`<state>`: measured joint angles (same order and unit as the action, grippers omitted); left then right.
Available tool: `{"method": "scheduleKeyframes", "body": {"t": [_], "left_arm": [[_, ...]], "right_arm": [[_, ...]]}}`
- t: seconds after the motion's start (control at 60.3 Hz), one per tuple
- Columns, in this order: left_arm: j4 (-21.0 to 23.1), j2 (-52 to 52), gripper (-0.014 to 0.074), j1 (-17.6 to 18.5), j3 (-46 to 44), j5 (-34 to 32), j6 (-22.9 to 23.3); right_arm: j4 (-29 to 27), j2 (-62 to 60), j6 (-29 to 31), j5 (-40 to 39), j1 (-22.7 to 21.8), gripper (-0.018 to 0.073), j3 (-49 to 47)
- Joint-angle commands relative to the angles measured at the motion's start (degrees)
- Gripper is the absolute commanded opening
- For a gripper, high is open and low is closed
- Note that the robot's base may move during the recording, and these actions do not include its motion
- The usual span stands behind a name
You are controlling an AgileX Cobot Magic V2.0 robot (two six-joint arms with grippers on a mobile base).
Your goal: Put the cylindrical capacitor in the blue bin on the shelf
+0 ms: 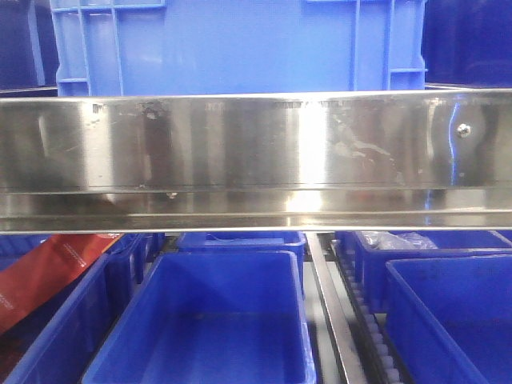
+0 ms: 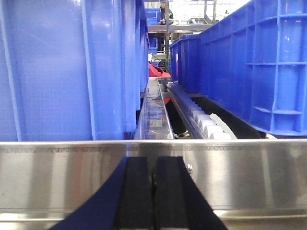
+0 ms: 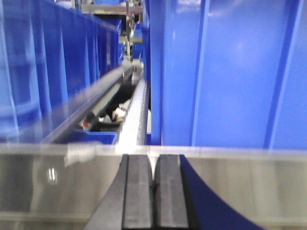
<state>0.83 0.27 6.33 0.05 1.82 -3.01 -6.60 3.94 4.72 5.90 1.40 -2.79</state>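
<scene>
The shelf's shiny steel front rail [image 1: 240,144] spans the front view, with a blue bin [image 1: 240,44] standing on the tier above it. The cylindrical capacitor shows in no view. In the left wrist view my left gripper [image 2: 154,160] is shut, its black pads [image 2: 136,191] pressed together in front of the rail [image 2: 57,172], level with the gap between two blue bins [image 2: 57,67] [image 2: 259,67]. The right wrist view is blurred: my right gripper [image 3: 153,158] is also shut, just before the rail [image 3: 240,182], with a tall blue bin [image 3: 230,72] behind it.
On the lower tier stand an open blue bin [image 1: 208,320], another at right [image 1: 456,320], one holding a plastic bag [image 1: 392,240], and a red bag [image 1: 48,272] at left. White rollers [image 2: 206,122] run beside a steel divider [image 2: 156,110].
</scene>
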Motion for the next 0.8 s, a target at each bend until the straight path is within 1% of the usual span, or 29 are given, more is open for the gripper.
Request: {"method": "scheduleKeyframes", "body": {"t": [0.0,0.066,0.116,0.232,0.779], "left_arm": [[0.43,-0.27,-0.0111,-0.13,-0.05,-1.15,0.37],[0.43,-0.27,-0.0111,-0.13,-0.05,-1.15,0.37],[0.43,-0.27,-0.0111,-0.13,-0.05,-1.15,0.37],[0.43,-0.27,-0.0111,-0.13,-0.05,-1.15,0.37],[0.43,-0.27,-0.0111,-0.13,-0.05,-1.15,0.37]], "right_arm": [[0.38,-2.93,-0.19,-2.13,-0.36,-0.0154,2.79],[0.98,-3.94,-0.19,-1.98,-0.36,-0.0154,2.79],[1.39,-3.94,-0.19,-0.07,-0.44,-0.0154,2.79],[2.45,-3.94,-0.19,0.29,-0.47,-0.0154,2.79],[2.44,-3.94,-0.19,0.07,-0.47,-0.0154,2.79]]}}
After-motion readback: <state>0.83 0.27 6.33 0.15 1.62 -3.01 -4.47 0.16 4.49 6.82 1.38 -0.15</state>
